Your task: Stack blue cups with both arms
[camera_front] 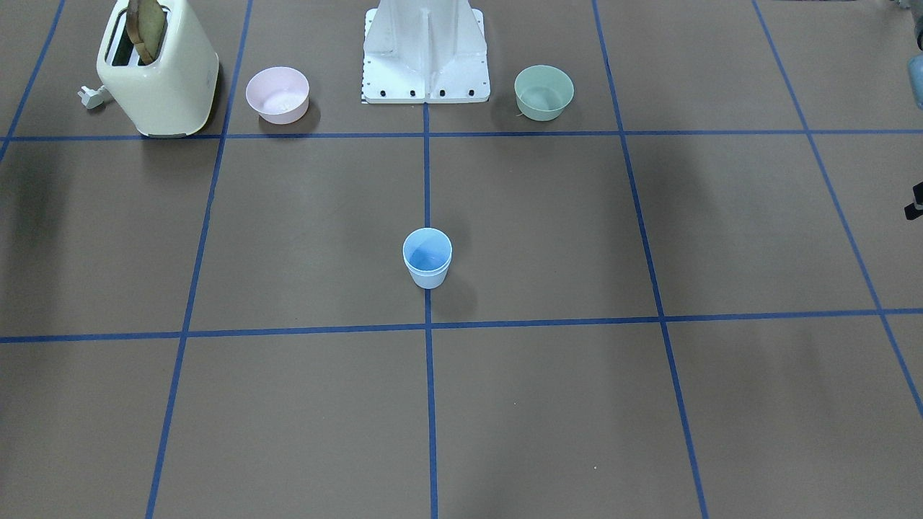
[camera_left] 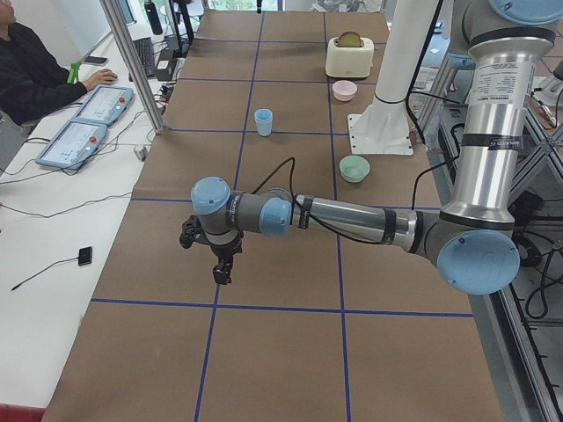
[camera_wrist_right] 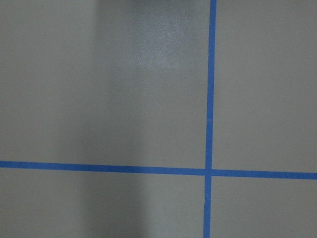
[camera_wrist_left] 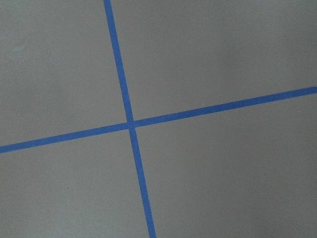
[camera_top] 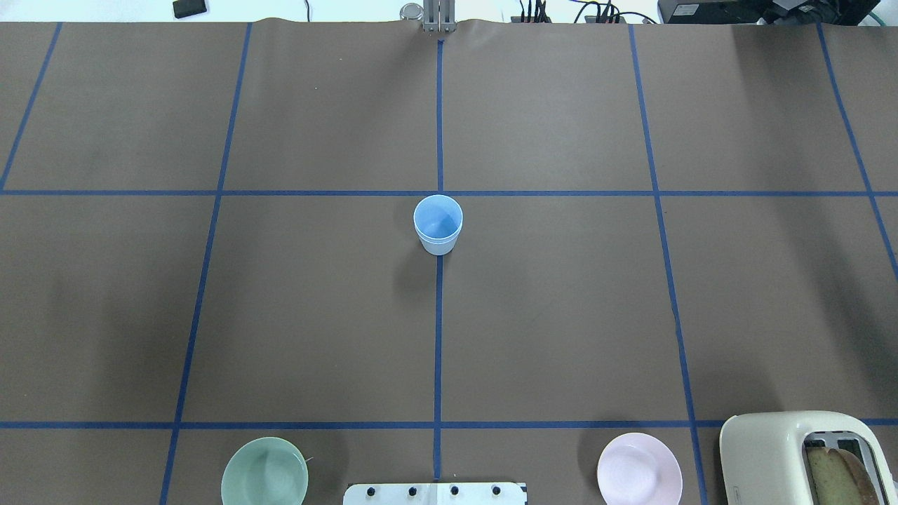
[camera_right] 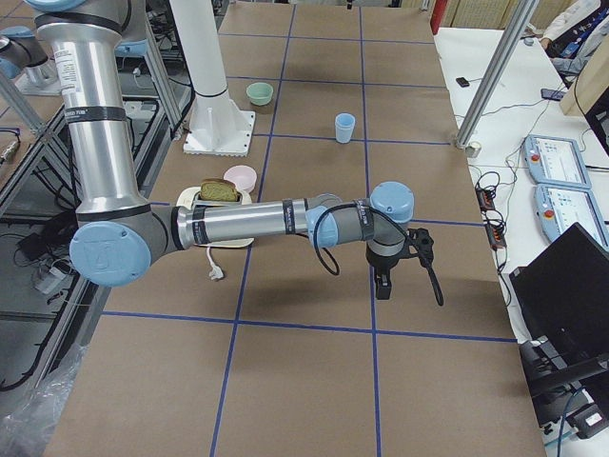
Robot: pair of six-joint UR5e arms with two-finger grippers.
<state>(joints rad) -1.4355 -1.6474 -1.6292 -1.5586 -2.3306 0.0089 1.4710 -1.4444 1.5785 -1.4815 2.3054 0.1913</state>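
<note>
The blue cups (camera_front: 427, 259) stand upright on the centre tape line in the middle of the table. Two rims show, one just above the other, so one cup sits nested in the other. They also show in the overhead view (camera_top: 438, 226) and far off in both side views (camera_left: 263, 122) (camera_right: 344, 127). My left gripper (camera_left: 222, 271) hangs above the table at its left end, far from the cups. My right gripper (camera_right: 382, 286) hangs above the right end. I cannot tell whether either is open or shut. Both wrist views show only brown table and blue tape.
A cream toaster (camera_front: 157, 72) with a slice of bread, a pink bowl (camera_front: 277, 94), the white pedestal (camera_front: 425, 58) and a mint-green bowl (camera_front: 544, 91) line the robot's side of the table. An operator (camera_left: 31, 75) sits at the far side.
</note>
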